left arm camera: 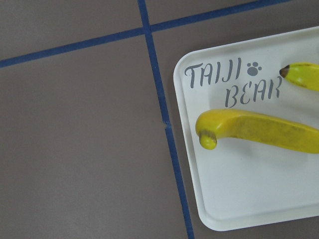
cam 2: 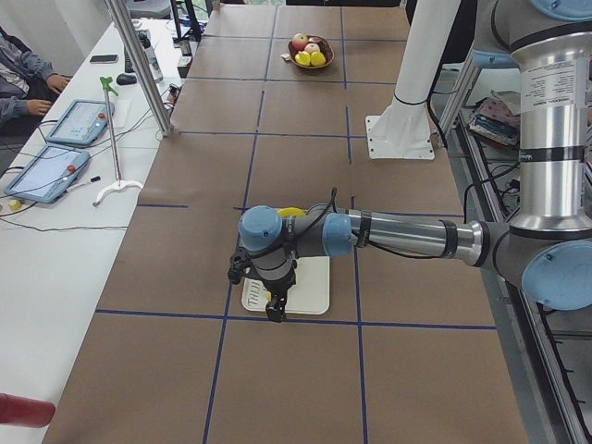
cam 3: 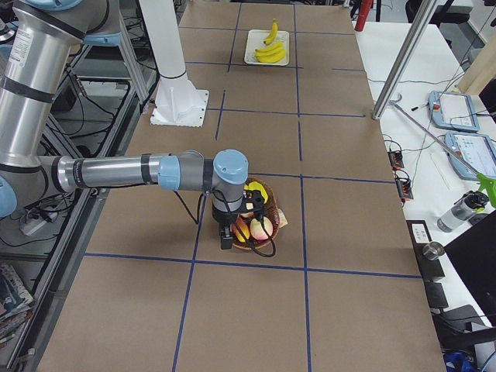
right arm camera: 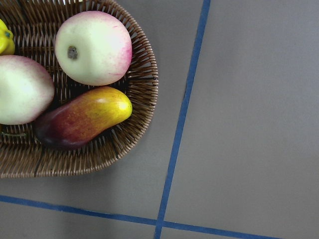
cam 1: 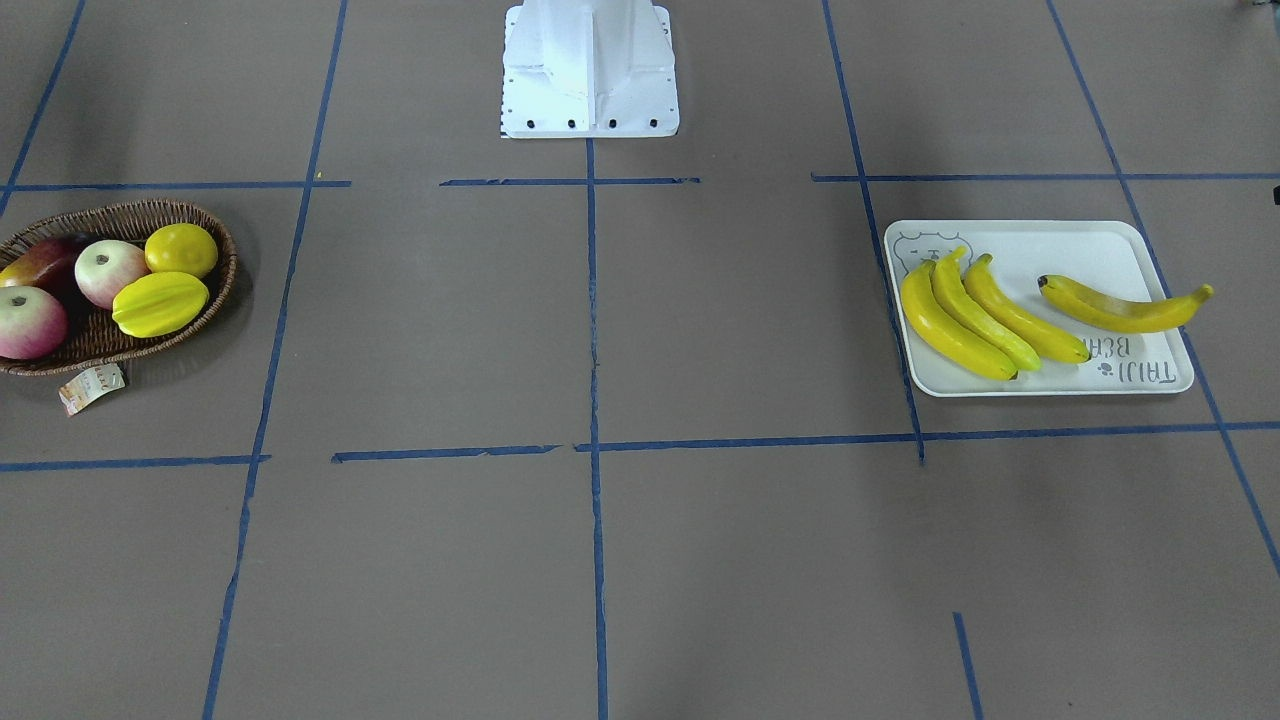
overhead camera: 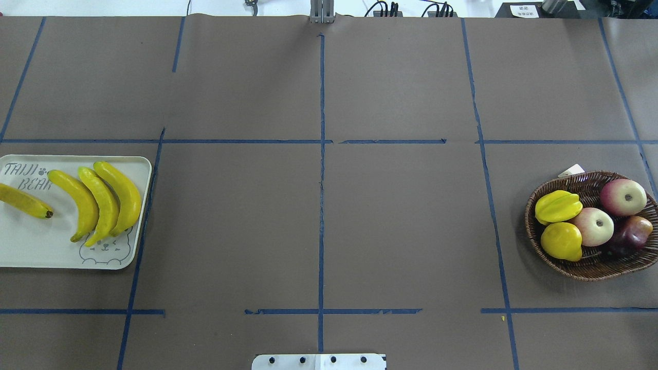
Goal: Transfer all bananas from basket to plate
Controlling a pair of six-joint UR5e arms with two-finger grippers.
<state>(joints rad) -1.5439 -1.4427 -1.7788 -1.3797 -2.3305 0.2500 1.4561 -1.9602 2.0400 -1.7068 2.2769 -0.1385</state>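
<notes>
Plate (overhead camera: 31, 252), on my left: all four bananas (overhead camera: 105, 205) on it. Three lie side by side by the bear drawing. The fourth lies apart near the lettering, its stem over the rim.

Basket (overhead camera: 591, 270), on my right: no bananas. It holds a starfruit (overhead camera: 558, 206), a lemon (overhead camera: 561, 241), two apples (overhead camera: 623, 197) and a dark red mango (overhead camera: 629, 234).

My left gripper (cam 2: 275, 310) hangs over the plate's edge and my right gripper (cam 3: 226, 239) over the basket. The fingers of both are apart.
</notes>
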